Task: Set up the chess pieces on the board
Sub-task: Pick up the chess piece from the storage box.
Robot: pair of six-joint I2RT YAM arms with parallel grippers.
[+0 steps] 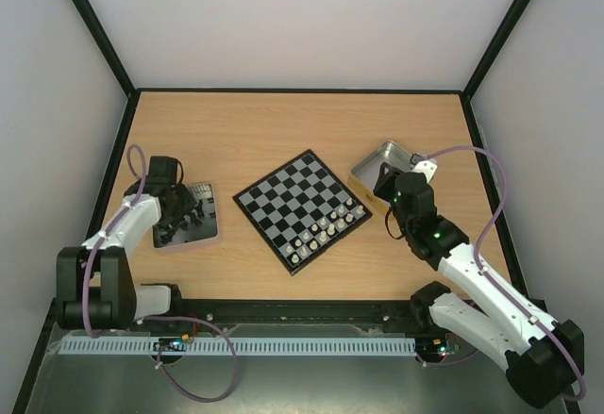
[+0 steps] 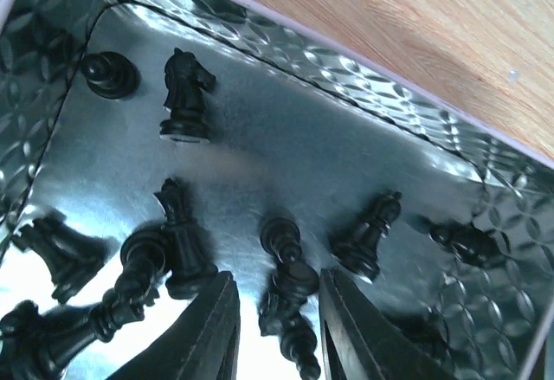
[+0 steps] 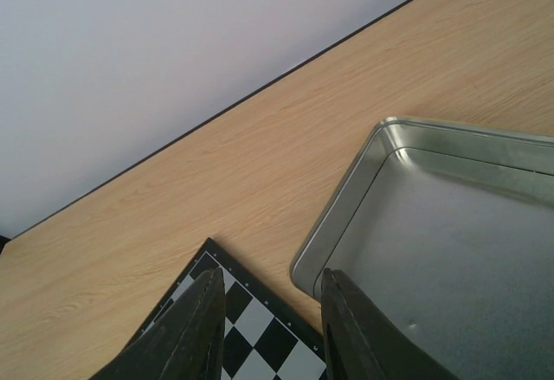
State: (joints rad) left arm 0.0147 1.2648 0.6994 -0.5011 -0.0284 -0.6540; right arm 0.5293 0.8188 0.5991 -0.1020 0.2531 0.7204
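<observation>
The board (image 1: 302,208) lies turned like a diamond at the table's middle, with white chess pieces (image 1: 326,225) in rows along its near-right edge. Black chess pieces (image 2: 186,94) stand and lie in the left metal tin (image 2: 346,77). My left gripper (image 2: 280,274) is down inside that tin, its jaws a narrow gap apart on either side of a black piece (image 2: 294,276) without touching it. My right gripper (image 3: 271,274) hovers open and holding nothing between the board's right corner (image 3: 251,328) and the right metal tin (image 3: 450,241).
The left tin (image 1: 189,216) sits left of the board and the right tin (image 1: 387,161) just behind its right corner. Nothing shows in the part of the right tin that the right wrist view covers. A black frame and pale walls surround the wooden table (image 1: 283,131).
</observation>
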